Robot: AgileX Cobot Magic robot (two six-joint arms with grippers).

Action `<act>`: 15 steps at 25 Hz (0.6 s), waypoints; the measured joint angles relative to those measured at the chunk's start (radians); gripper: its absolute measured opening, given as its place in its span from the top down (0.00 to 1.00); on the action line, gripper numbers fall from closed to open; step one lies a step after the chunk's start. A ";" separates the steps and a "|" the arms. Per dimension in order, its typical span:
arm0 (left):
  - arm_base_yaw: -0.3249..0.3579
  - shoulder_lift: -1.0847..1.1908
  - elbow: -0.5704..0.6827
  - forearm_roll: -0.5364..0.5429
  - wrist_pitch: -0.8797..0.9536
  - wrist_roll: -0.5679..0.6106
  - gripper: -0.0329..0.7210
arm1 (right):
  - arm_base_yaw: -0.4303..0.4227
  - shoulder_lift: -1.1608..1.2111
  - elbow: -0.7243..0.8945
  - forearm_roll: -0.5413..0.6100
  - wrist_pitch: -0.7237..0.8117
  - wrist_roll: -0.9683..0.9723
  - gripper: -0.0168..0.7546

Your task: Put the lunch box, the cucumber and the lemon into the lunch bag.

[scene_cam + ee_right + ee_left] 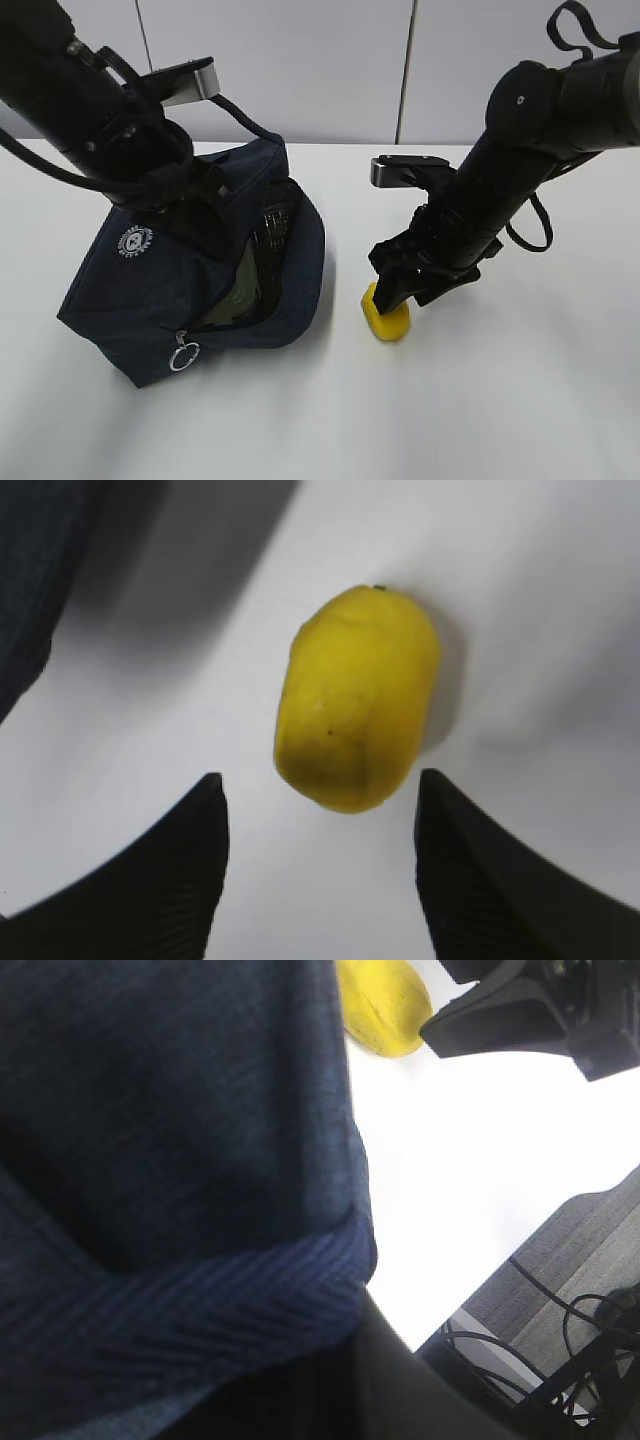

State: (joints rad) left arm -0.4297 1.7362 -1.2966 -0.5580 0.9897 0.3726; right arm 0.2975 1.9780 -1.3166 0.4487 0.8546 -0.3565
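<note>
Lemon (pixel 357 700) lies on the white tabletop (pixel 480 400), just to the right of the lunch bag (pixel 150 300) in the exterior view, bright yellow and resting on its side. The right pincer (pixel 318 870) hangs directly over it with its two dark fingers (pixel 150 880) spread apart, one on each side of the fruit; in the right wrist view the fingers frame the lemon's near end without touching it, and bare tabletop shows between each finger and the peel.

The navy lunch bag sits at the left of the tabletop, tilted, its top gaping toward the camera. Through the opening a pale green lid, that of the lunch box (pixel 240 290), shows inside, next to a dark mesh lining. A silver ring pull (pixel 183 355) dangles at the bag's lower front corner, and a round white logo (pixel 133 243) marks its side.

The left pincer is closed; its fingertips are hidden in the bag's fabric near the upper edge, where the left arm (pixel 90 100) comes down. The left wrist view is filled with navy cloth and a handle strap (pixel 200 1310), so what exactly it pinches I cannot tell.
</note>
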 joint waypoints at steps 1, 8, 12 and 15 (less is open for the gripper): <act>0.000 0.000 0.000 0.000 0.000 0.000 0.97 | 0.000 0.000 0.004 0.003 -0.019 -0.005 0.40; 0.000 0.000 0.000 0.000 0.004 0.000 0.97 | 0.000 0.000 0.012 0.011 -0.109 -0.007 0.41; 0.000 0.000 0.000 0.000 0.004 0.000 0.97 | 0.000 0.008 0.012 0.018 -0.121 -0.007 0.41; 0.000 0.000 0.000 0.000 0.007 0.000 0.97 | 0.000 0.026 0.014 0.022 -0.123 -0.007 0.41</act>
State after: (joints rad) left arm -0.4297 1.7362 -1.2966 -0.5580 0.9964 0.3726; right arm 0.2975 2.0040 -1.3030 0.4706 0.7317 -0.3638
